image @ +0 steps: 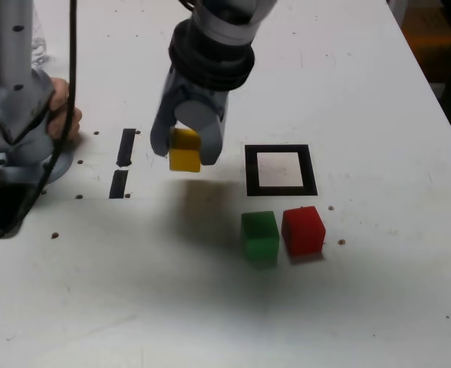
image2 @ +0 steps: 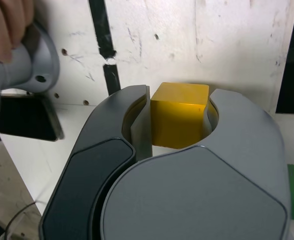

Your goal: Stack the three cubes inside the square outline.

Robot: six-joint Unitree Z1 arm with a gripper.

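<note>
Jaws (image2: 179, 117) pinching the yellow cube (image2: 179, 117) above the white table (image: 363, 307), no lettering readable.

Pale tabletop (image: 379, 284) under soft, uneven light
Small dark holes and faint scuffs dot its white surface; two short black bar marks (image: 123, 163) lie end to end, nearly in line, in the exterior view's left half.

Open tabletop between the black bar marks (image: 126, 147) and the square outline (image: 312, 170), green cube (image: 260, 236) and red cube (image: 304, 231) blocking the near side
</note>
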